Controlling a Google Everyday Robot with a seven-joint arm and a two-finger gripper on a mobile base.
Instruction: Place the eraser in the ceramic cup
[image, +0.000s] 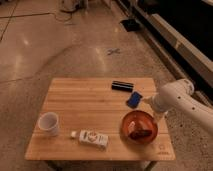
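Reaching in from the right, the white arm (184, 97) has its gripper (152, 104) over the right edge of the wooden table (75, 97), just beside the blue block (134, 99) and behind the orange-red bowl (140, 120). The gripper is open. The eraser (122, 85) lies flat near the far edge of the table, close to the blue block and apart from the gripper. The ceramic cup (49, 123) stands upright at the near left side, well apart from the eraser. A white bottle (90, 138) lies on its side between cup and bowl. Something dark lies in the bowl, perhaps food.
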